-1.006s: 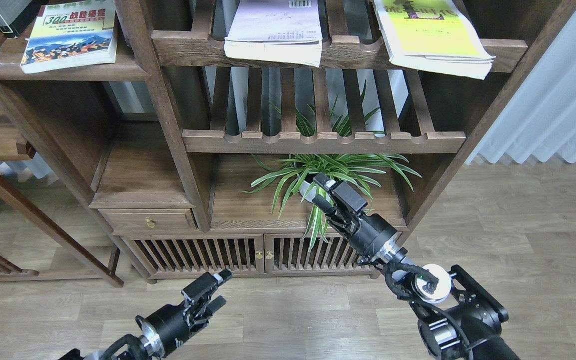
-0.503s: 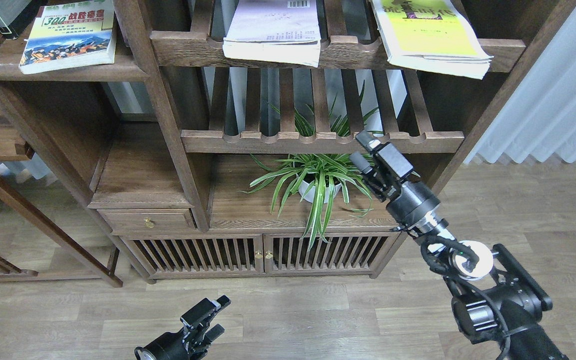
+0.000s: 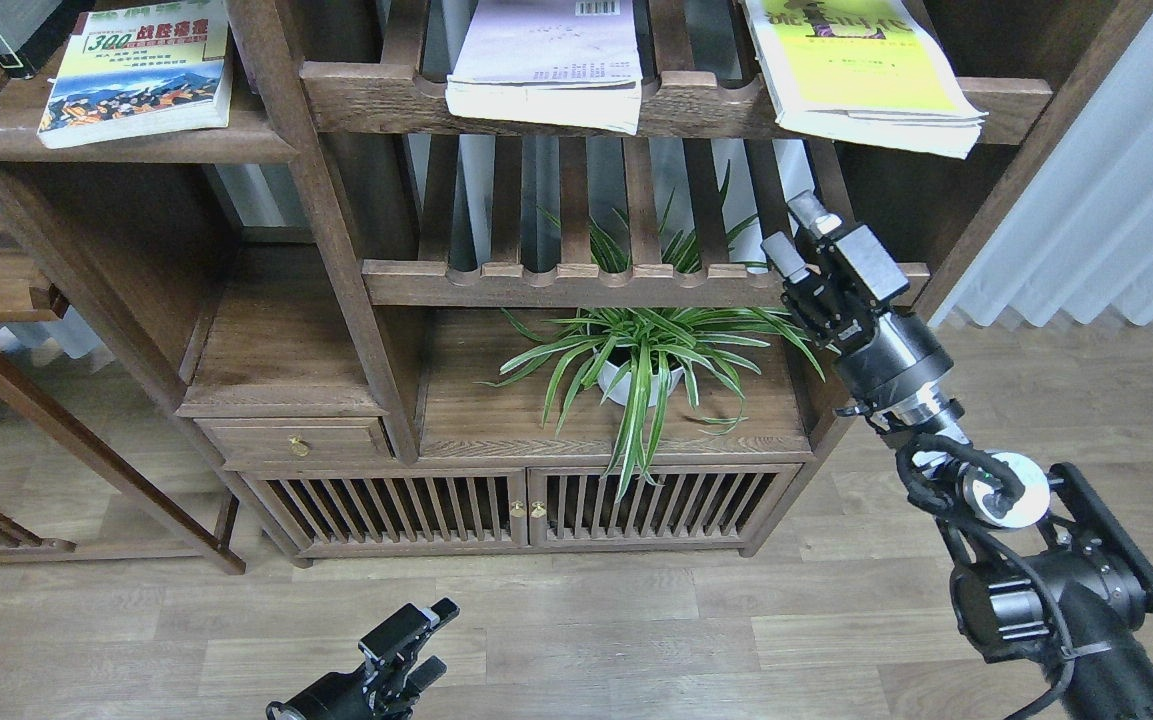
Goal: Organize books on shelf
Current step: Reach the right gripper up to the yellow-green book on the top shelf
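the dark brown solid plank shelf (image 3: 136,140) at upper left carries the thin paperback with red title, "300" and a blue mountain crowd photo (image 3: 136,65), lying flat, its top edge cut off by the frame; a dark grey boxed object (image 3: 6,30) beside it is mostly out of view. below, a plain wooden compartment sits over a small drawer with a brass knob (image 3: 301,445). low in the view, the left gripper (image 3: 426,640) hangs over the pale plank floor (image 3: 636,630), its two black fingers set slightly apart, holding nothing; its arm is cut off at the bottom edge. the upper slatted shelf with scalloped front rail (image 3: 676,100) holds the white paperback with barcode (image 3: 546,60) and, further right, the yellow-green paperback with black characters (image 3: 856,70); both overhang the rail and are cropped at the top. the lower slatted shelf (image 3: 576,283) partly hides a green spider plant in a white pot (image 3: 641,365) standing on the cabinet top. the right gripper (image 3: 801,235) is raised before this shelf's right end, fingers apart and empty. white pleated curtain (image 3: 1116,200) fills the right side.
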You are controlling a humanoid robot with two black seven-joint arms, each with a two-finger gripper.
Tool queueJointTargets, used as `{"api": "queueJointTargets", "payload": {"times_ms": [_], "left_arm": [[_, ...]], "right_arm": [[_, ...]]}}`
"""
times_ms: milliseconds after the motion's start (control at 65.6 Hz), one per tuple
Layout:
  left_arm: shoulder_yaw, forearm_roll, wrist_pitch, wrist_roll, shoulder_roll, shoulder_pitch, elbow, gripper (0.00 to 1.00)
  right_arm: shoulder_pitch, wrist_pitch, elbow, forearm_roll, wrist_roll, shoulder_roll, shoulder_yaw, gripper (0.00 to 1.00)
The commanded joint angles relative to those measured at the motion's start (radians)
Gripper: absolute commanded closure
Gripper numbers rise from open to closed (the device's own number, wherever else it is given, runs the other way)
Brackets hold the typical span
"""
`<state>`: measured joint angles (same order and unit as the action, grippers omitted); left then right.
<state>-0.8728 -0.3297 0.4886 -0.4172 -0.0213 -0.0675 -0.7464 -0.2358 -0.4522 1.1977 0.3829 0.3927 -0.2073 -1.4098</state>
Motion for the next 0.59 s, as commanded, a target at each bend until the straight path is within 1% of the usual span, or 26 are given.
{"api": "queueJointTargets", "payload": {"times_ms": [0,381,518,579], "left_arm": [[0.001,0.0,0.0,0.0,0.003,0.0,0.013,0.01],[-0.002,0.0,0.0,0.0,0.003,0.0,0.015,0.01],[-0.002,0.0,0.0,0.0,0.003,-0.002,0.015,0.01],[-0.002,0.0,0.0,0.0,0.003,-0.002,0.015,0.01]], "right_arm": [[0.003,0.009,0.031,0.002,0.001,-0.021,-0.005,0.12],[-0.008,0.043,0.08,0.001,0.0,-0.023,-0.038,0.12],[-0.033,0.076,0.08,0.001,0.0,-0.026,-0.046,0.12],[-0.048,0.115,0.074,0.002,0.0,-0.026,-0.055,0.12]]}}
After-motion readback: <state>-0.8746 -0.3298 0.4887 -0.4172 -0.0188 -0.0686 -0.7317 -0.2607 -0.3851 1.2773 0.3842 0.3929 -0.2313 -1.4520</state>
